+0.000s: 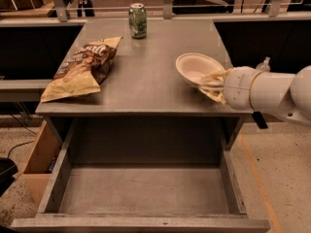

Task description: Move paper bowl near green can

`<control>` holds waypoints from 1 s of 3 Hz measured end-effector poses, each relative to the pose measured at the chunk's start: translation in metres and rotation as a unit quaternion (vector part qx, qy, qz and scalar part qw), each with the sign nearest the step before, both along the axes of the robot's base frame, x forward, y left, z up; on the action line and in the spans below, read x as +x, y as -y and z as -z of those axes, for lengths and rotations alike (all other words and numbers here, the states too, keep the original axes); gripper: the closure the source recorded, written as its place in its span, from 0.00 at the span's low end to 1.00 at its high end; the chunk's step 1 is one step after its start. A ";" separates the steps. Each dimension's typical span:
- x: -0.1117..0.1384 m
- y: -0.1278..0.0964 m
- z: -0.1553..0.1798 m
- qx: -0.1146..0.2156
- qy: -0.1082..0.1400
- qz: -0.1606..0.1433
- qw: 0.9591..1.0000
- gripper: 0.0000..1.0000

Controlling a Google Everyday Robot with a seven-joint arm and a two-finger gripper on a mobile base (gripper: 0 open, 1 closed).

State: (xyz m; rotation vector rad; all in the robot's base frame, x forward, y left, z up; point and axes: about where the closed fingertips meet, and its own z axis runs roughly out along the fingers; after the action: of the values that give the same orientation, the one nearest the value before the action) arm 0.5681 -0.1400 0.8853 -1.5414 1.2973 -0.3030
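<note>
The off-white paper bowl (pixel 195 67) is at the right side of the grey tabletop, tilted with one side lifted a little off the surface. My gripper (pixel 212 84) comes in from the right on a white arm and is shut on the bowl's near right rim. The green can (pixel 137 20) stands upright with its silver top at the far middle of the table, well apart from the bowl, to its upper left.
A tan-and-brown chip bag (pixel 81 68) lies on the left of the table (pixel 146 81). An open drawer (pixel 146 188) juts out below the table's front edge. A rail runs behind the table. A wooden box (pixel 41 159) stands at the lower left.
</note>
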 end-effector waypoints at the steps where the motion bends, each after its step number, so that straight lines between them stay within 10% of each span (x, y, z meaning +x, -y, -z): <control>1: -0.006 0.000 -0.007 -0.037 0.008 0.007 0.999 1.00; 3: 0.043 -0.004 -0.056 -0.153 0.088 -0.044 0.983 1.00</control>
State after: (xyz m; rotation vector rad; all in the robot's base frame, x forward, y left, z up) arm 0.6108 -0.1359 0.9412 -1.7786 1.0758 -0.5915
